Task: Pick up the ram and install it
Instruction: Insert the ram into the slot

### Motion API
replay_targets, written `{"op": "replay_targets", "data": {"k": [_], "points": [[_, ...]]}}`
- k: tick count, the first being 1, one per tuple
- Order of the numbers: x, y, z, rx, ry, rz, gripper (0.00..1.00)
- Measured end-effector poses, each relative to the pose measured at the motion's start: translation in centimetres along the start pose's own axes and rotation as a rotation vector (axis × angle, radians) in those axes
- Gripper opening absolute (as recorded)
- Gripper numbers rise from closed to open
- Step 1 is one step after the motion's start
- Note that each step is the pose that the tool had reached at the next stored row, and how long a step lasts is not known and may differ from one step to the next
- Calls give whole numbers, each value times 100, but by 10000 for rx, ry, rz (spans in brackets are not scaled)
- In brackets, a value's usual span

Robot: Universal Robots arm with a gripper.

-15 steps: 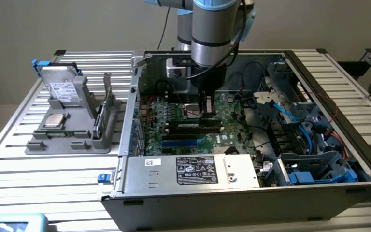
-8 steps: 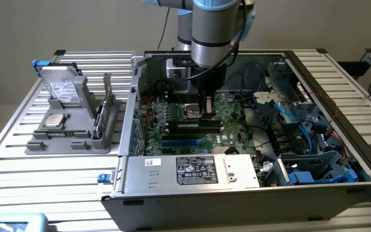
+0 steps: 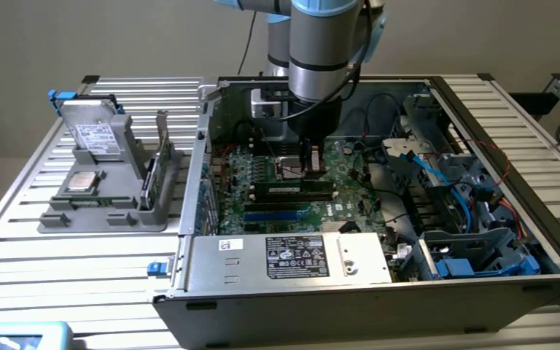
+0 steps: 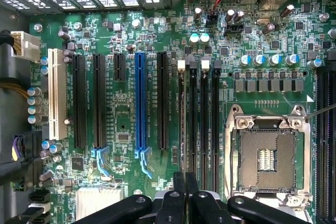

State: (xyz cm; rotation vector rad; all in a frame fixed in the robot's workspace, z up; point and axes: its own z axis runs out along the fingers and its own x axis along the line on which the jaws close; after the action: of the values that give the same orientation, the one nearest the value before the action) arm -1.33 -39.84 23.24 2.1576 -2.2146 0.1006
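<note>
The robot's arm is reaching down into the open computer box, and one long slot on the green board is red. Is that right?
Almost. The slot on the green board is blue, not red; the wrist view shows it. The arm does reach down into the open computer box.

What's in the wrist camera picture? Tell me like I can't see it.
A green motherboard seen close from above, lined with long black slots, one blue slot and one white slot, beside an empty square processor socket. The black gripper hangs over four narrow black slots.
</note>
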Motion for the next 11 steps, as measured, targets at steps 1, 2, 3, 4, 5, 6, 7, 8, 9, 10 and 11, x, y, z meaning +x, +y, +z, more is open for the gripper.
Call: {"op": "replay_targets", "data": {"k": [1, 2, 3, 4, 5, 6, 7, 8, 9, 10, 11], "points": [[0, 2, 0, 1, 0, -5, 12], [0, 5, 1, 1, 0, -10, 12], [1, 6, 1, 1, 1, -17, 12], [1, 6, 2, 2, 1, -23, 12], [1, 6, 4, 2, 1, -24, 12], [1, 7, 6, 2, 0, -23, 12], [0, 7, 8, 2, 0, -23, 12], [0, 7, 10, 2, 1, -23, 12], [0, 7, 11, 2, 1, -23, 12], [0, 7, 14, 2, 0, -23, 12], [0, 7, 16, 2, 0, -23, 12]]}}
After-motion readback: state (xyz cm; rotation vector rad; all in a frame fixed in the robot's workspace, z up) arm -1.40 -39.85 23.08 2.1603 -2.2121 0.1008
